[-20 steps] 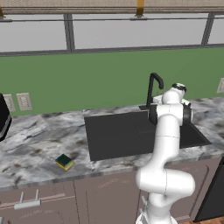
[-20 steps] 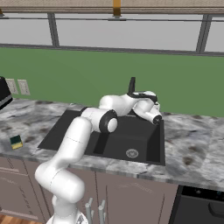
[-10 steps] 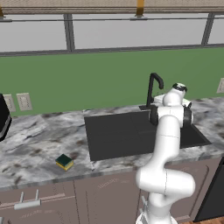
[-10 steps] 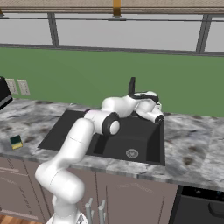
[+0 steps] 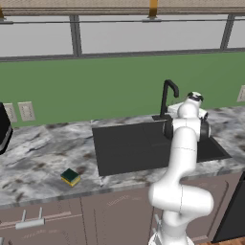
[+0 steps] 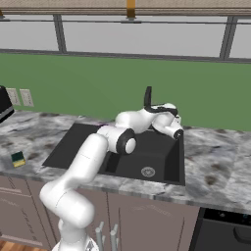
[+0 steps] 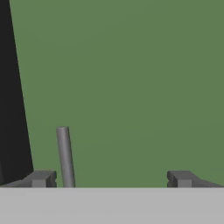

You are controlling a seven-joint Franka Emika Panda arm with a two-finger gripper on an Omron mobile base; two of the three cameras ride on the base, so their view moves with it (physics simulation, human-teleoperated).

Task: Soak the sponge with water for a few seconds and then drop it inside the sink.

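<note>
The sponge (image 5: 70, 177), a small yellow block with a dark green top, lies on the marble counter left of the sink (image 5: 119, 153); it is also the sponge (image 6: 18, 158) at the far left of the right base view. My gripper (image 7: 111, 179) is open and holds nothing. It sits at the back of the sink (image 6: 164, 159), facing the green wall beside the black faucet (image 6: 147, 96). In the hand view the faucet's black column (image 7: 11, 87) stands at the left and a thin grey lever (image 7: 64, 155) rises between my fingertips (image 7: 41, 178). No water is in view.
The marble counter (image 5: 43, 153) runs on both sides of the sink. A silver drain (image 6: 147, 171) marks the basin floor. Wall outlets (image 5: 26, 111) sit at the left, and a dark appliance (image 5: 4, 127) stands at the far left edge. Windows run above the green wall.
The arm's elbow has crept slightly over the sink. The hand stays by the faucet with its jaws open, and the sponge has not moved.
</note>
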